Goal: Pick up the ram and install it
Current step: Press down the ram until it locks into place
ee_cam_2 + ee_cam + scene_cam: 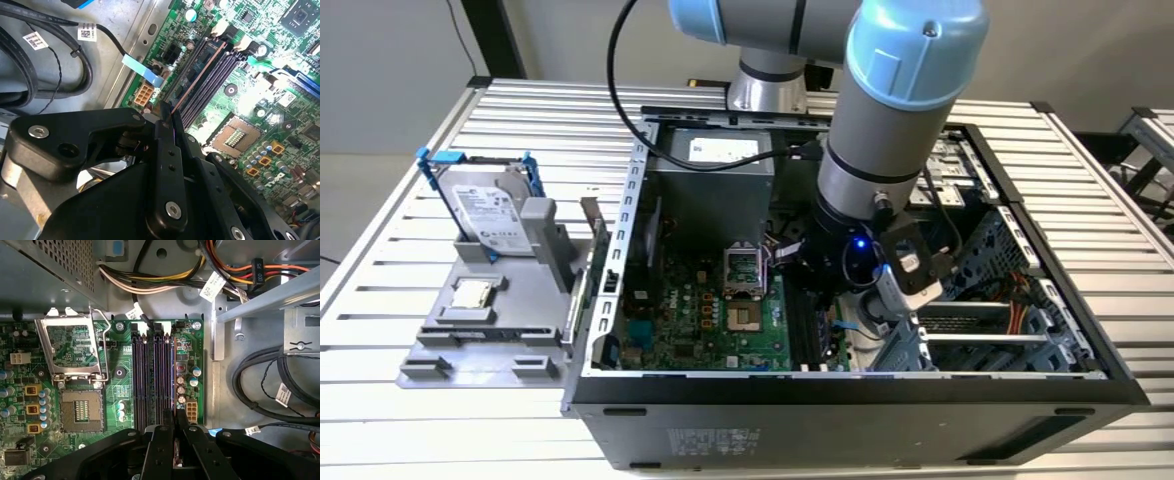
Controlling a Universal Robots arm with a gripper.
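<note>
The ram [197,77] is a thin dark board seen edge-on, and my gripper [167,117] is shut on its near end. In the first wrist view the ram [173,380] lies lengthwise along the outermost of the dark memory slots [150,380], with the gripper [175,422] pinching it between two black fingers. Whether the board is seated in the slot or just above it, I cannot tell. In the exterior view the arm's wrist [854,250] reaches down into the open computer case [854,400], over the green motherboard [707,320].
The open processor socket [80,410] with its raised metal latch [75,345] sits beside the slots. Black cables [260,380] and a metal bracket [217,330] run close on the other side. Outside the case, a grey holder [480,330] carries a hard drive [494,215] and a processor chip [474,293].
</note>
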